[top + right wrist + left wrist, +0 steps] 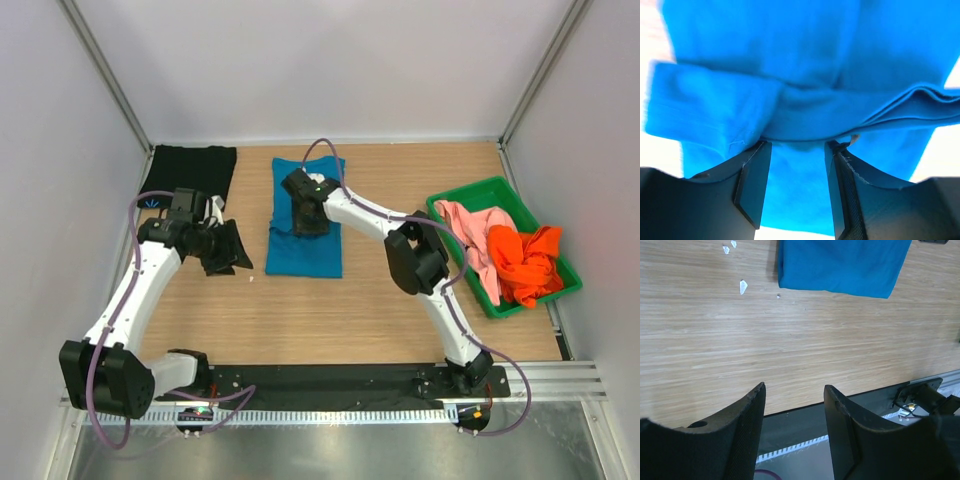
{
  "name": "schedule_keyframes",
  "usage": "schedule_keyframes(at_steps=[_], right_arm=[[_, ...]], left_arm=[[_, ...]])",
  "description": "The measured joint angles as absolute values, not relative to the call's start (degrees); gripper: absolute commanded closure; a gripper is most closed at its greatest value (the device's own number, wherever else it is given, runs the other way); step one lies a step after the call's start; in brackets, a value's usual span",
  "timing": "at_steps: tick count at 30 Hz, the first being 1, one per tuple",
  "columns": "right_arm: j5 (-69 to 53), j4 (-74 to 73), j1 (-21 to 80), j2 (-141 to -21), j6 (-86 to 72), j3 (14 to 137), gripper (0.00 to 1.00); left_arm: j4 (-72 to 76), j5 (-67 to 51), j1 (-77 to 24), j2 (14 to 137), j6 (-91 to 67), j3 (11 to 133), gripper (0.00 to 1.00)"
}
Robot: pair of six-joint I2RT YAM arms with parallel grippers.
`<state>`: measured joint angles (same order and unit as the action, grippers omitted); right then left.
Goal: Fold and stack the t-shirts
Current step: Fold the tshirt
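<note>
Teal-blue t-shirt: folded flat on the table.
Right gripper: over it, jaws parted, tips at a fold, nothing clamped.
Left gripper: left of it, jaws parted, empty.
Black t-shirt: further left.
Orange t-shirt, pink t-shirt: right of it, in green tray.

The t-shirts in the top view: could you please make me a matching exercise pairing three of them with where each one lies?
Things:
1. black t-shirt
2. teal-blue t-shirt
3. orange t-shirt

Places:
A. in the green tray
B. mid-table, below the right gripper
C. far left corner of the table

Pairs: 1-C, 2-B, 3-A
</note>
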<state>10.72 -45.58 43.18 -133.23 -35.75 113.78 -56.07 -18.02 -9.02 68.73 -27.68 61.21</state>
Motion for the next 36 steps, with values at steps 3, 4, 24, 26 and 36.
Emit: schedule_keyframes(at_steps=[3,4,24,26,36], right_arm=[[11.22,-45.63,42.61,-134.78,-35.59,117.56,0.46],[11.27,-45.6,42.17,-135.26,-35.48,118.56,0.46],[-5.54,-45.65,32.18,-130.43,-27.68,118.76,0.5],[-11.62,-44.82,32.29,-127.48,-27.79,113.69,0.54],[-26.59,-34.98,32.1,-120.55,-29.41,89.27,0.82]], left_arm=[[-56.21,-18.02,-9.02,68.73,-27.55,61.21,0.49],[-56.21,-18.02,-9.02,68.77,-27.53,61.21,0.49],[-48.16,-26.17,-9.02,82.19,-28.29,60.62,0.53],[-45.06,-29.06,-9.02,85.91,-28.88,60.6,0.63],[-34.46,-36.58,-9.76,100.68,-31.79,63.22,0.75]])
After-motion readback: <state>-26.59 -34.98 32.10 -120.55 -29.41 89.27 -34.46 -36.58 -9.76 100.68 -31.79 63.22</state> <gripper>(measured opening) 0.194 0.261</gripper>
